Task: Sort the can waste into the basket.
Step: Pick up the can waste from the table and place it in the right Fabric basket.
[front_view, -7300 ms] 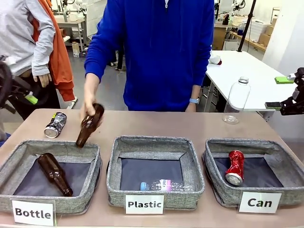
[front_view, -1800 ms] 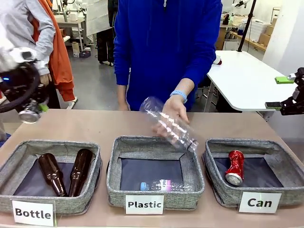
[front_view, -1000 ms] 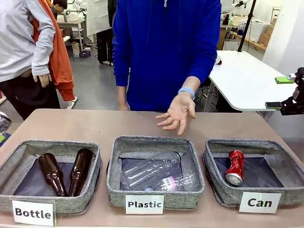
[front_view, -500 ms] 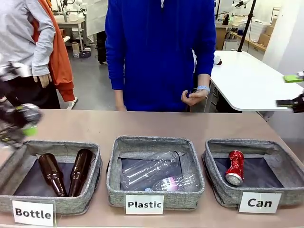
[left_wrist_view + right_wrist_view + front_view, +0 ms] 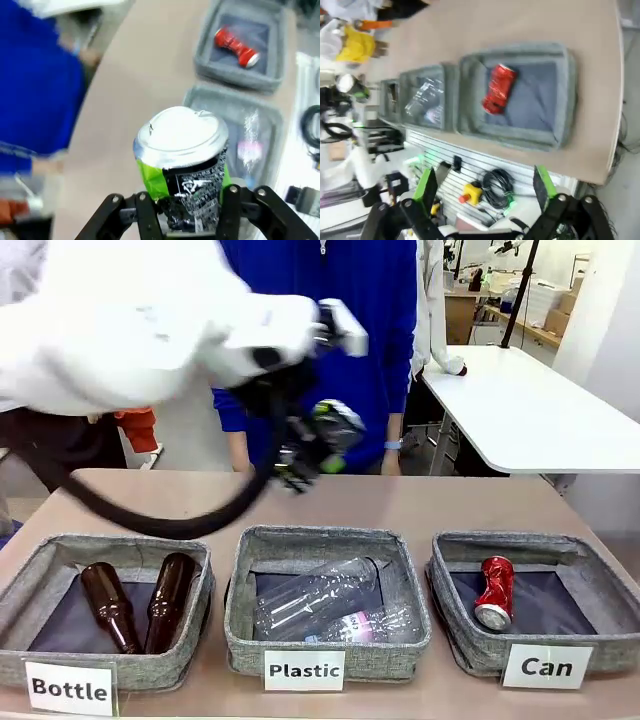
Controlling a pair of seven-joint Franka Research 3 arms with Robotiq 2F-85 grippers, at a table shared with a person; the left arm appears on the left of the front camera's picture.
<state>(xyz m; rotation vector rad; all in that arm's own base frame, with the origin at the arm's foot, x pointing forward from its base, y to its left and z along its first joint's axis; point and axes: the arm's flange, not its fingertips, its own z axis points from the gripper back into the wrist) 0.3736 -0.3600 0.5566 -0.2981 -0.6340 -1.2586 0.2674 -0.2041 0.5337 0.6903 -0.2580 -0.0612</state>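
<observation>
Above the middle bin | left gripper (image 5: 318,445) clamped on dark can (image 5: 182,165) | right gripper (image 5: 485,192) spread apart

Crushed red can (image 5: 495,591) lying in "Can" basket (image 5: 596,640), dark green-marked can (image 5: 183,165) upright, clamped, above table

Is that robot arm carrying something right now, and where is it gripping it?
Yes. The left gripper is shut on the dark crushed can, clamping its lower body, silver end up. The right gripper is open, holding nothing.
</observation>
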